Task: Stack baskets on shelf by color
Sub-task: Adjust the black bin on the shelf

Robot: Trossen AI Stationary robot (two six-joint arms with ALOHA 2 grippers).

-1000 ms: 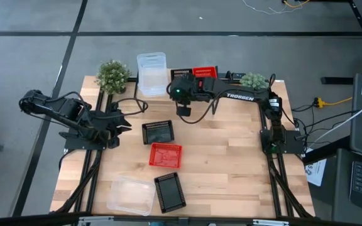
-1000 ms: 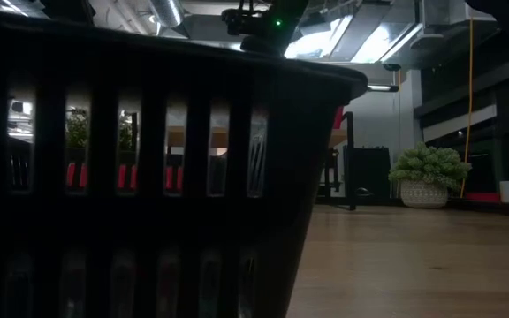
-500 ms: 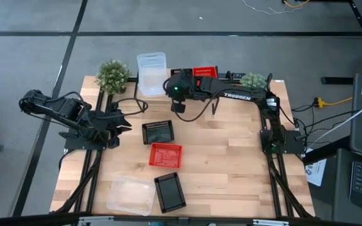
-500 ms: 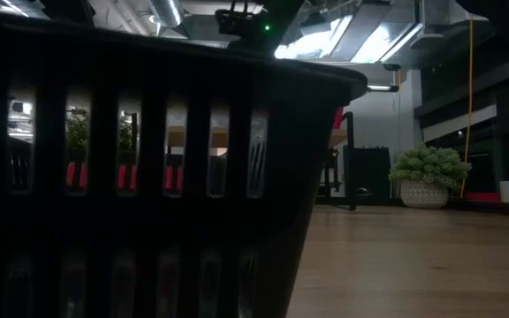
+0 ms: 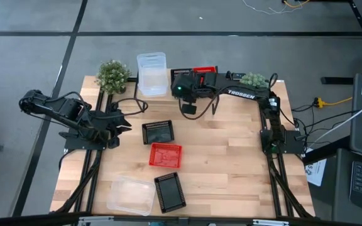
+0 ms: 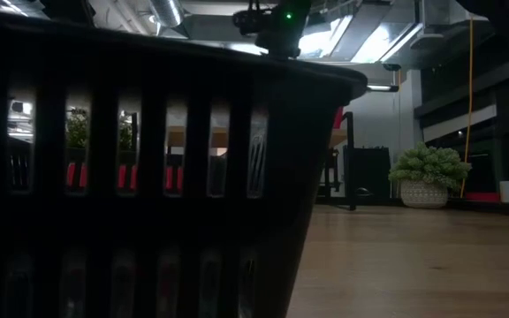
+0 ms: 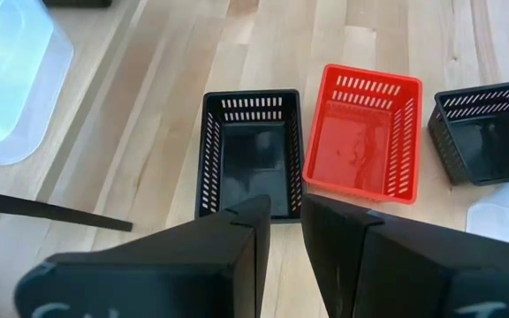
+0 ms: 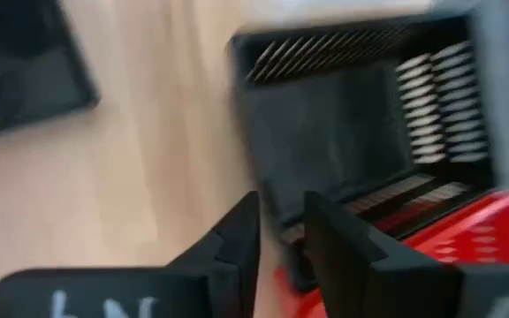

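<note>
A black basket point(image 5: 181, 73) stands at the shelf's middle, between a clear stack point(image 5: 151, 72) and a red basket point(image 5: 205, 71). Two shelf legs show. My right gripper point(image 8: 281, 225) is above the shelf, part open over this black basket point(image 8: 343, 115). My left gripper point(image 7: 285, 230) waits part open and empty at the table's left. On the table lie a black basket point(image 5: 158, 132), a red one point(image 5: 166, 155), another black one point(image 5: 170, 191) and a clear one point(image 5: 131, 194). My right gripper hovers empty above the black basket, at the corner beside the red basket point(image 8: 467, 238). Both fingers are above the basket. The fingers come from above, slanting down. Whether the basket rests on the shelf is hidden by the arm.
Two potted plants point(image 5: 112, 75) point(image 5: 254, 80) stand at the far corners beside the shelf. The near black basket point(image 6: 148, 177) fills most of the low view. Bare tabletop point(image 5: 231, 163) lies on the right half.
My right gripper has gone a little toward the table's left edge and then back toward the right, staying above the shelf's black basket. The baskets on the table have kept their places.
</note>
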